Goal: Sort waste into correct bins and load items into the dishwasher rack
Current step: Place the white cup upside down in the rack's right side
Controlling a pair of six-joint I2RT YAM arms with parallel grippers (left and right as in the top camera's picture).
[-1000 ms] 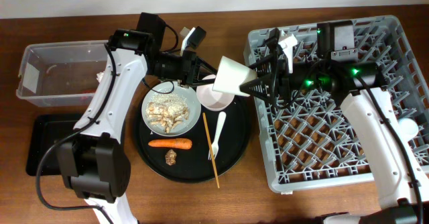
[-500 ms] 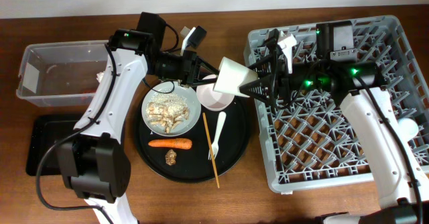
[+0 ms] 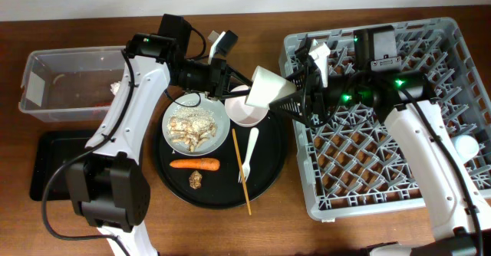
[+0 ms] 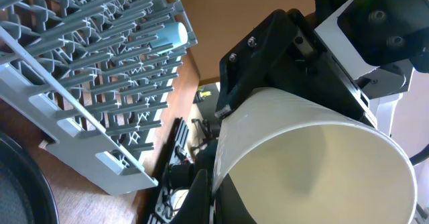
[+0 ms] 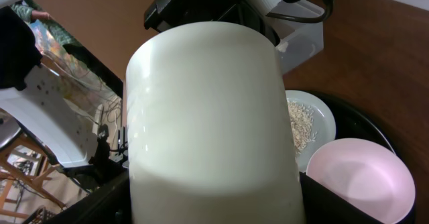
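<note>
The small whitish cup hangs on its side in the air between the round black tray and the dishwasher rack. My left gripper is shut on the cup's rim, as the left wrist view shows. My right gripper is open, with a finger on each side of the cup's base end. The cup fills the right wrist view. On the tray are the grey plate with beige scraps, white bowl, fork, chopstick, carrot and brown lump.
The clear tub stands at the far left with the shallow black tray in front of it. The round black tray lies mid-table. A light blue cup lies in the rack's right side.
My right gripper has opened a little wider, with the cup's base end still between its fingers. The left arm and the cup have hardly moved.
</note>
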